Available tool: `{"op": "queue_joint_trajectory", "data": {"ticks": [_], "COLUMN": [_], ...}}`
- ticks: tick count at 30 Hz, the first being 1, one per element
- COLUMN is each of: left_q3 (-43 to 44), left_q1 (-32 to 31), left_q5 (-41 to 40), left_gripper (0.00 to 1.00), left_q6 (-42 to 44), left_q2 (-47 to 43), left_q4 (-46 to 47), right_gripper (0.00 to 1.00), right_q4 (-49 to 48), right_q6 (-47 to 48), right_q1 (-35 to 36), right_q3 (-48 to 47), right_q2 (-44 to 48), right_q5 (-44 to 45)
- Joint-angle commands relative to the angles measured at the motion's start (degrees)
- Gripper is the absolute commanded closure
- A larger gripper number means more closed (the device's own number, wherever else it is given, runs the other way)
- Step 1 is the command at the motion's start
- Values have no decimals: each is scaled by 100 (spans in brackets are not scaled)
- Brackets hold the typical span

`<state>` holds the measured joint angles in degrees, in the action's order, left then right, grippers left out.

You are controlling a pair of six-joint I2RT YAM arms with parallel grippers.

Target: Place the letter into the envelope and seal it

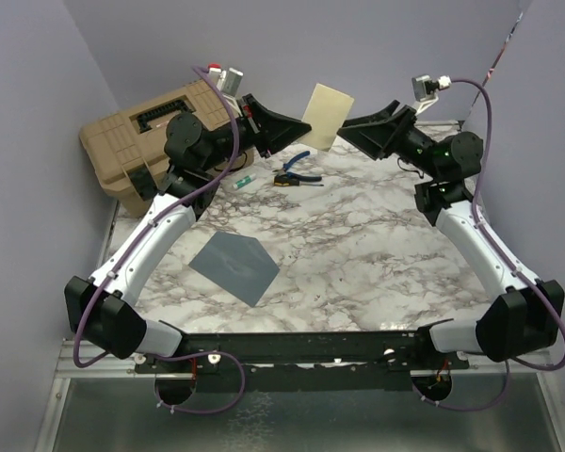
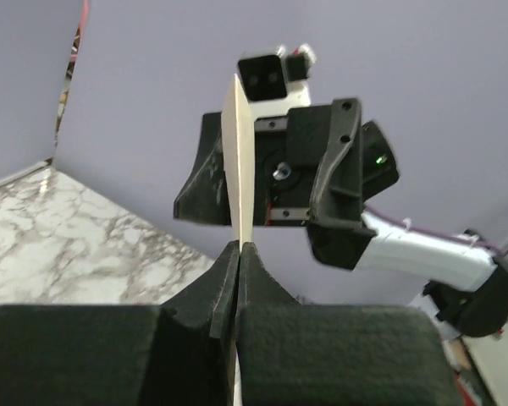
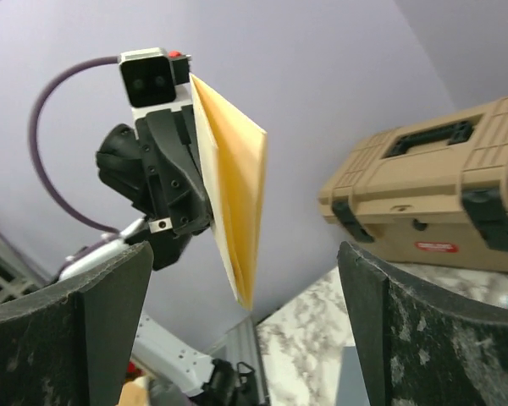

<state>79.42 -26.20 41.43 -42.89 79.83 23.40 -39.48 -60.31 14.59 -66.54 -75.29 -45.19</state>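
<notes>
Left claw [image 1: 304, 132]: clamped on letter [image 1: 326, 115] edge; I hold it aloft at 12 o'clock, likely for regrasp.
Right claw [image 1: 347, 128]: spread wide, facing letter, not touching.
Envelope [image 1: 234, 266]: flat at 8 o'clock.

The top camera looks down from behind on the whole table [image 1: 377, 247]. The 2 wrist cameras look at each other from near; all 3 views share the raised letter [image 1: 327, 115].
</notes>
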Motion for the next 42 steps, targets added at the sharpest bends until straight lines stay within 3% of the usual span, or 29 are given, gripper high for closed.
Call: {"op": "queue_joint_trajectory", "data": {"ticks": [1,13,15,19,22,25,27,30,34,42], "left_q3": [-258,-574,-633,-772,-883,-1044,-1197,-1385,-1725,-3059], "left_q1": [-48,-210,-211,-211,-202,-202,-201,-153,34,654], "left_q5": [-662,-701,-725,-794,-998,-1642,-2284,-3858,-5406,-6067], "left_gripper": [100,100,100,100,66,27,14,4,1,1], "left_q6": [-1069,-1150,-1130,-1033,-708,-270,60,240,-153,-1011], "left_q2": [-104,-141,-162,-221,-299,-454,-586,-702,-661,-715], "left_q4": [1056,1229,1229,1224,791,-516,-1456,-3114,-4852,-6269], "right_gripper": [9,45,59,98,100,100,100,100,100,100], "right_q4": [-1451,-1799,-1787,-1134,-276,1349,2607,3958,4644,4764], "right_q6": [-1111,-1585,-1589,-1307,-791,376,1229,2132,2502,2402], "right_q1": [131,250,252,254,255,254,254,247,254,253], "right_q3": [-215,-502,-496,-606,-531,-611,-723,-779,-542,-18], "right_q2": [-349,-702,-714,-760,-667,-513,-451,-502,-649,-780], "right_q5": [-602,-435,-335,-325,-113,297,897,1820,2220,2065]}}
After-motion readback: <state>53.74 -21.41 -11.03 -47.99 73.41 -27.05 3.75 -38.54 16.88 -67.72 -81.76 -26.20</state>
